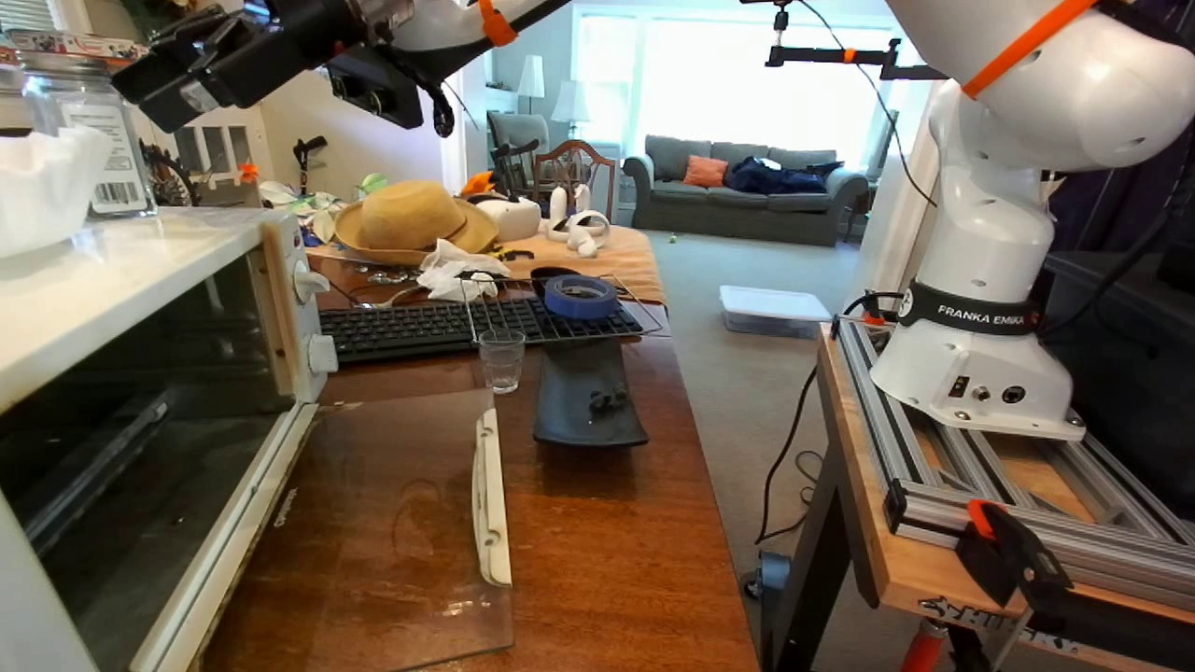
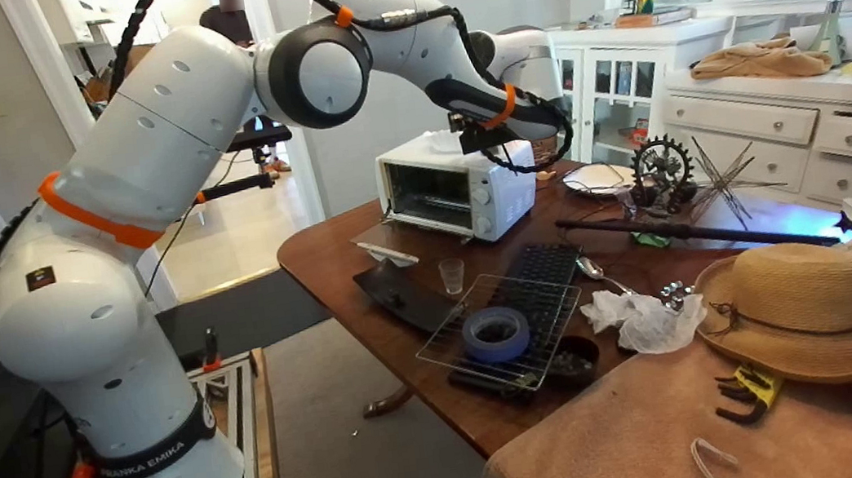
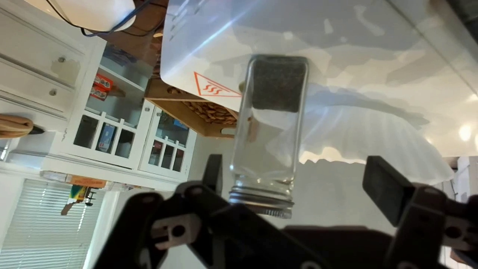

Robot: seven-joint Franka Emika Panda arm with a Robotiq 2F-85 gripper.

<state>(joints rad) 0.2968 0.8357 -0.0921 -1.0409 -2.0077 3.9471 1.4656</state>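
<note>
My gripper [image 3: 300,181] is open and empty, with its two dark fingertips wide apart in the wrist view. A clear glass jar [image 3: 267,145] with a metal screw lid and a label near its base appears between the fingers, nearer the left one. I cannot tell whether the lid lies between the fingertips or beyond them. The jar [image 1: 103,149] stands upright on the white toaster oven [image 1: 177,266]. A white fluted paper-like cup [image 3: 358,130] stands beside the jar, also on the oven top. In an exterior view the gripper [image 1: 154,98] is above the oven, tilted; elsewhere the arm partly hides it.
The oven's glass door [image 1: 392,523] hangs open over the wooden table. In front are a black curved dish [image 1: 583,373], a small glass [image 2: 452,277], a keyboard [image 1: 401,331], and a wire rack with blue tape [image 2: 496,334]. A straw hat [image 2: 788,298] lies farther along.
</note>
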